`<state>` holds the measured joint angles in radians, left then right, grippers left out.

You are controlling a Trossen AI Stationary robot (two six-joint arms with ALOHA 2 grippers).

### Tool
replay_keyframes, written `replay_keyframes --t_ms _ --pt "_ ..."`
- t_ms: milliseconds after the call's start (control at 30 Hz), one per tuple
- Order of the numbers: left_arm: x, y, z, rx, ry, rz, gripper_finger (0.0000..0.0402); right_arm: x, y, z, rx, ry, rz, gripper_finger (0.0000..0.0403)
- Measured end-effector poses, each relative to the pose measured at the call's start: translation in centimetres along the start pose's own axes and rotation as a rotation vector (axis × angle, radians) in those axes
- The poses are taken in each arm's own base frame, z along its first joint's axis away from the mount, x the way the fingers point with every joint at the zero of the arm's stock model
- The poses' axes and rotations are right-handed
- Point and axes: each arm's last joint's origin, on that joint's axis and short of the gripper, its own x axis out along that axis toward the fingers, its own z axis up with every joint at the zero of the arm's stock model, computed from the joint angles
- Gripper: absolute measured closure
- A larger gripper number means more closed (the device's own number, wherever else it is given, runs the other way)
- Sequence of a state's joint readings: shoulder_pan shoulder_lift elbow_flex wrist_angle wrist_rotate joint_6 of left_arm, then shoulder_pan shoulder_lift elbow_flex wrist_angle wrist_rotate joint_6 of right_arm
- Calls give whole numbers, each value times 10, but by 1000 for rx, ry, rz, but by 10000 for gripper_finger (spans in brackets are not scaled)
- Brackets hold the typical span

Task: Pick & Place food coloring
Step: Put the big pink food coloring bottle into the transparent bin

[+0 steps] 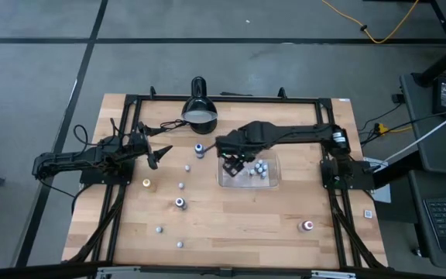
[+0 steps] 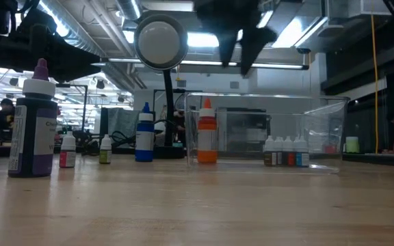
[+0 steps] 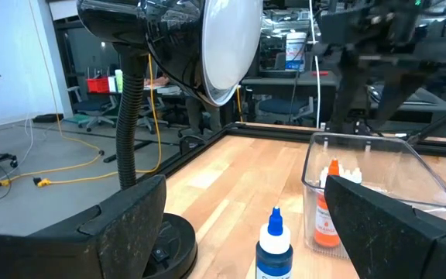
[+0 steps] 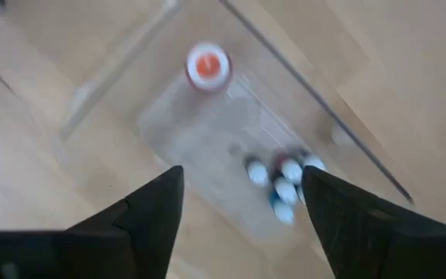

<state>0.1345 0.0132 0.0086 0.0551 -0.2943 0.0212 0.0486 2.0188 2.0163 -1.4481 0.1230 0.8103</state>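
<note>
Left gripper (image 1: 158,153) is waiting at the table's left side, fingers spread wide, holding nothing; loose food coloring bottles (image 1: 180,203) are standing scattered across the wooden table (image 1: 238,221). Right gripper (image 1: 231,163) is hanging over the clear tray (image 1: 274,182), fingers parted and empty above the orange-capped bottle (image 4: 207,65); the danger, I'd say, is a finger clipping that upright bottle or the small cluster (image 4: 283,183) and toppling them. Black lamp (image 1: 199,111) is standing behind; grey floor and desks around.
</note>
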Motion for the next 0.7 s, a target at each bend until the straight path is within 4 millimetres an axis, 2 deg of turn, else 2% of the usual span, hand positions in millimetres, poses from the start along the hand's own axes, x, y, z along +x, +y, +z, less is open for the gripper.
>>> replay_keyframes --t_ms 167,367,567,700 --pt "0 0 0 0 0 0 54 -25 0 -29 8 30 -24 108" --pt "0 0 0 0 0 0 54 -42 8 -67 65 32 -3 75" --pt "0 0 0 0 0 0 54 -38 7 -118 157 75 -48 64" --pt "0 0 0 0 0 0 54 -26 4 -150 193 105 -77 63"
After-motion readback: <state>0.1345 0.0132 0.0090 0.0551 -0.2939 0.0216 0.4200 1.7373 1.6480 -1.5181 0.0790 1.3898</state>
